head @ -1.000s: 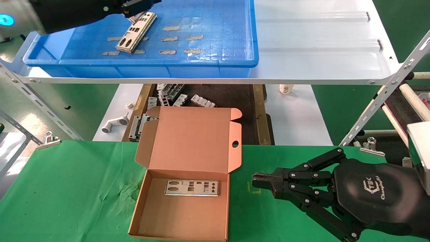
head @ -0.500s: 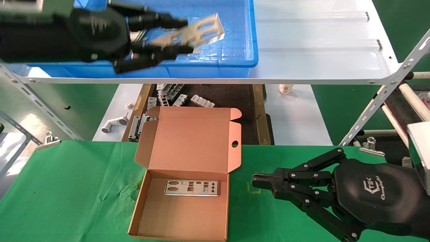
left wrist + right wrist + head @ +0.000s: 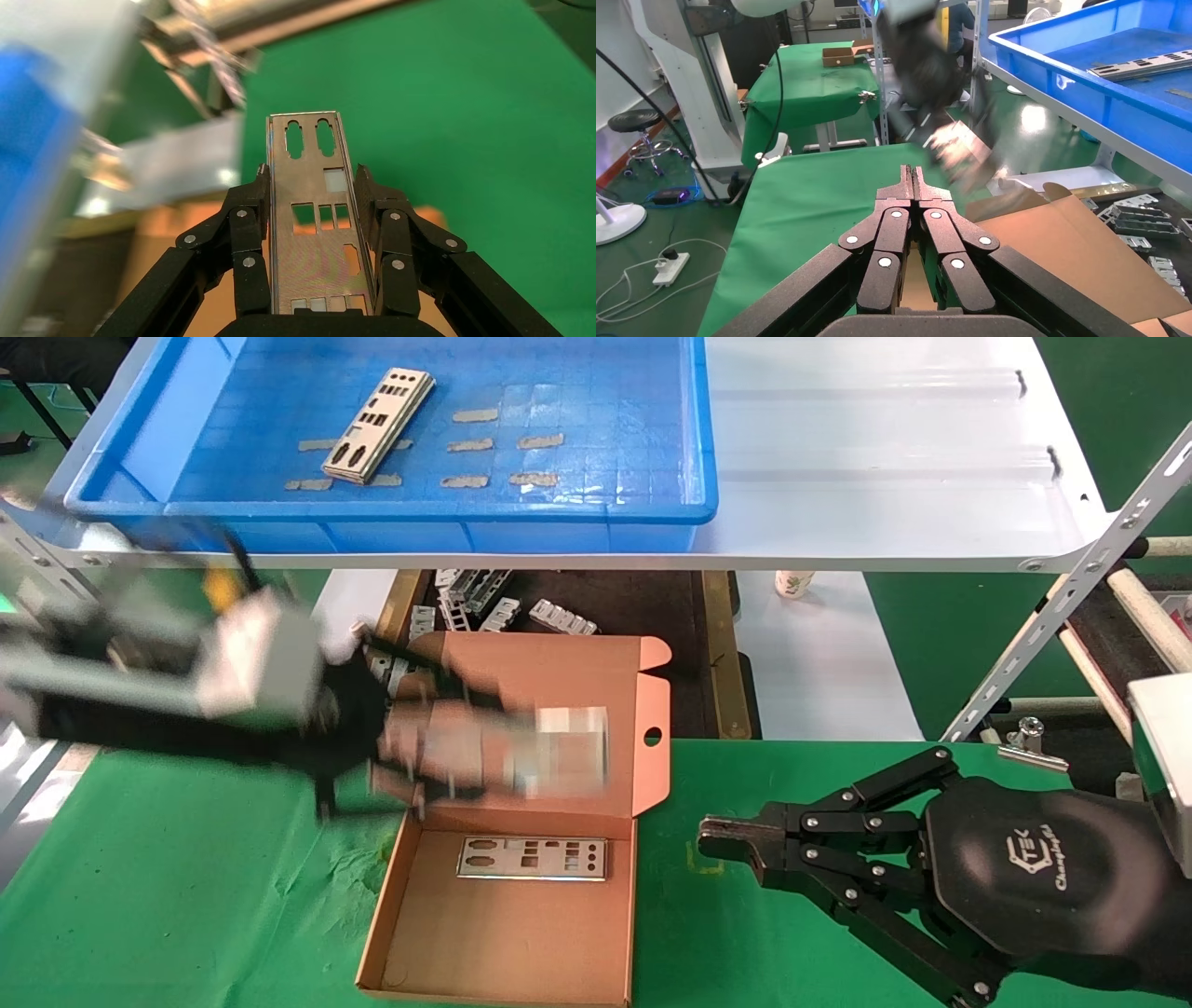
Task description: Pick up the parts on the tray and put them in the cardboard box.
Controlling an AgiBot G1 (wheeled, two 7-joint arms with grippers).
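Over the raised lid of the small brown corrugated cardboard box (image 3: 521, 859), the left gripper (image 3: 466, 756) reaches in from the robot's left, its black fingers (image 3: 251, 225) closed on the long edges of a thin silver metal plate with punched cutouts (image 3: 316, 210). In the head view this arm and its plate are smeared, so their exact height above the box is unclear. The right gripper (image 3: 722, 840) rests low over the green-covered tabletop (image 3: 186, 896) just right of the box, fingers pressed together on nothing. Inside the box, one punched plate (image 3: 531, 857) lies flat near the hinge. Another plate (image 3: 379, 426) lies in the large shallow blue plastic tray (image 3: 428, 509) on the white shelf (image 3: 885, 458) behind.
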